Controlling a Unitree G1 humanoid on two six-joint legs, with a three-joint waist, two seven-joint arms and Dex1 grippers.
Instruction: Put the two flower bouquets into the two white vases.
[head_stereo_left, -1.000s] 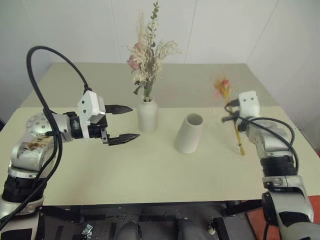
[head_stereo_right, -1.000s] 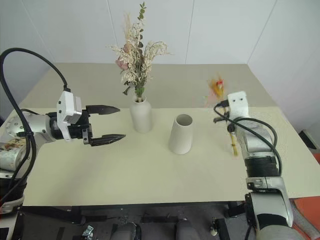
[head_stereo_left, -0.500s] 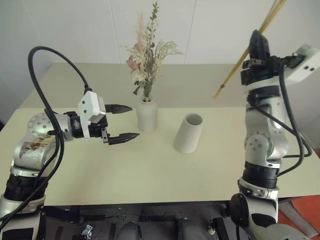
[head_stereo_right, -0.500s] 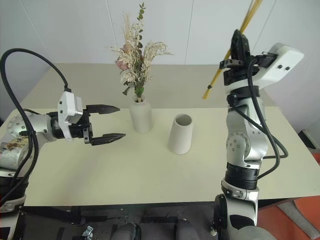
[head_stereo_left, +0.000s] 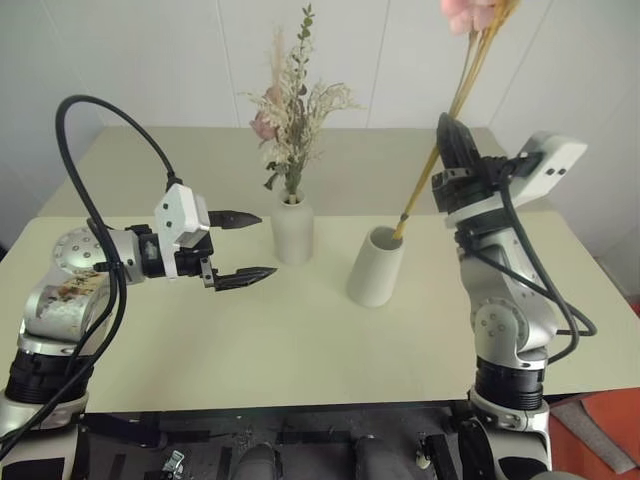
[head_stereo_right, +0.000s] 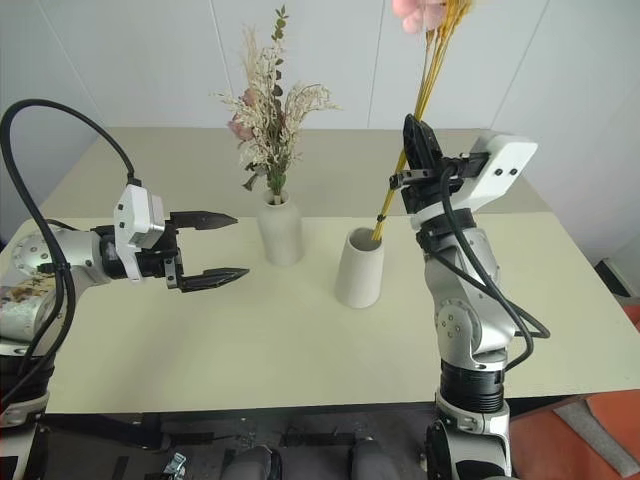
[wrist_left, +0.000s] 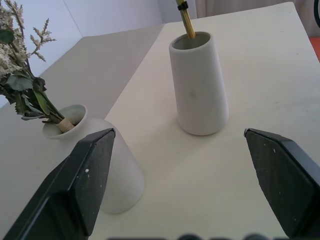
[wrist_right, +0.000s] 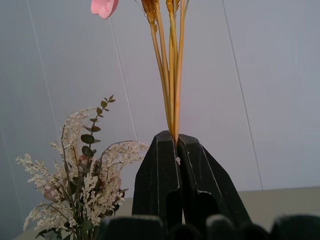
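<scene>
Lowering the slim bouquet into the wide vase, with yellow stalks pinched between the closed jaws of the right gripper, stalk tips just inside the broad mouth below the jaws, blossoms high above them. Already seated in the bottle vase: the bushy bouquet. Waiting with jaws spread wide and empty, the left gripper, bottle vase just beyond its tips. Left to do, judging from this: sinking the stalks fully and letting go.
</scene>
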